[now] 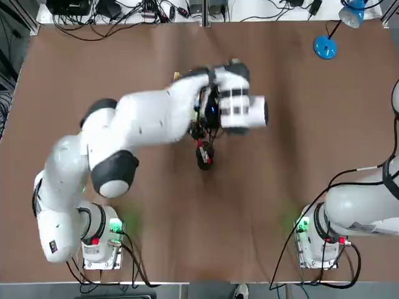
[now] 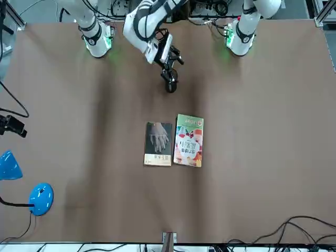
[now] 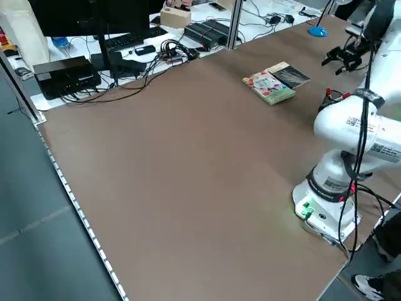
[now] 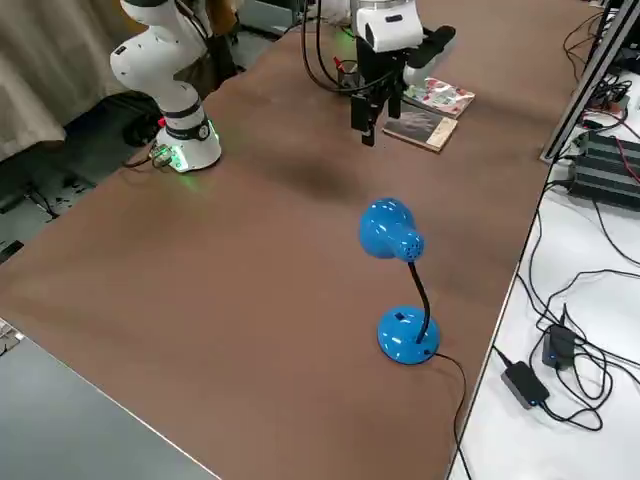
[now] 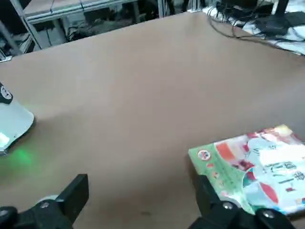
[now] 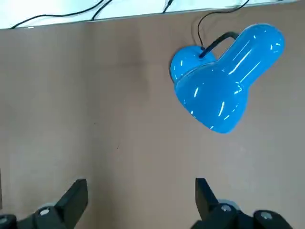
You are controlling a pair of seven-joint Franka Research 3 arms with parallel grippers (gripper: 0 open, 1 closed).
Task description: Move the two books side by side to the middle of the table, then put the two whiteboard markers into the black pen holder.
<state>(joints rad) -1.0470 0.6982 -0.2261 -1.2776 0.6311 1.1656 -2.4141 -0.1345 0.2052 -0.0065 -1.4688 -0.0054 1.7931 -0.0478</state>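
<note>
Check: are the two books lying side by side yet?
Yes: the grey book and the colourful book lie flat, edges adjoining.

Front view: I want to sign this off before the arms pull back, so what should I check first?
1. Grey book and colourful book side by side at mid-table: ok.
2. Whiteboard markers in the black pen holder: red ends show at its mouth, but whether both are in: cannot tell.
3. No loose marker on the table in the front view: ok.
4. Left gripper open and empty, beside the holder: ok.
5. Right gripper open and empty, above the blue lamp: ok.
</note>
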